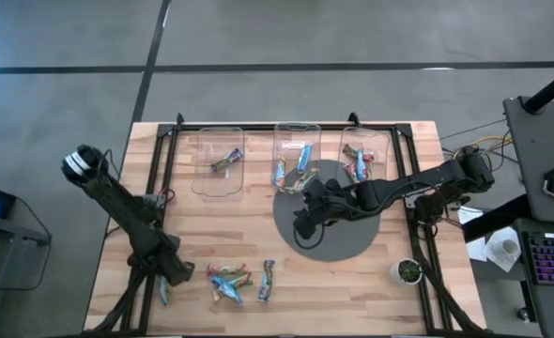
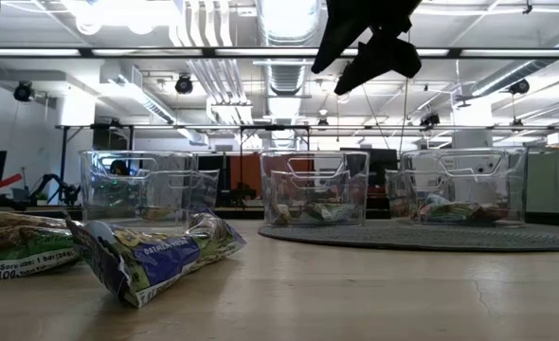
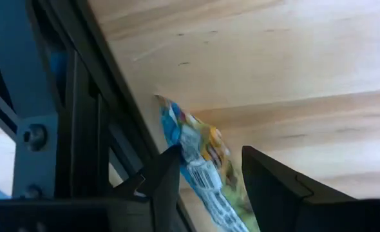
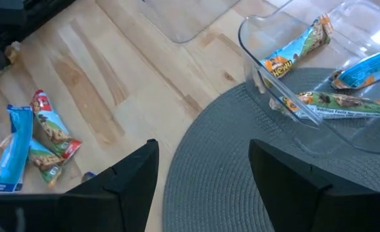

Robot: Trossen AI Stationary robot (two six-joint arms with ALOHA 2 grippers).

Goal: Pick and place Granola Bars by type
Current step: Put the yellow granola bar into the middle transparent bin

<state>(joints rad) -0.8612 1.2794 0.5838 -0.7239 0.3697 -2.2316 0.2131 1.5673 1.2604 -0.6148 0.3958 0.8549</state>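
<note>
Blue-and-yellow crinkly-wrapped granola bar (image 3: 199,161): lies flat on the pale wooden table (image 1: 221,225) beside the black frame rail (image 3: 90,129), between the spread, empty fingers of the left gripper (image 3: 206,187). Loose bars (image 1: 228,280): clustered near the table's front edge. Three clear plastic bins (image 1: 298,160): each holding bars. Right gripper (image 4: 203,187): half open, empty, above the round grey woven mat (image 1: 329,239).

Granola Bars (image 1: 230,282) loose and binned
</note>
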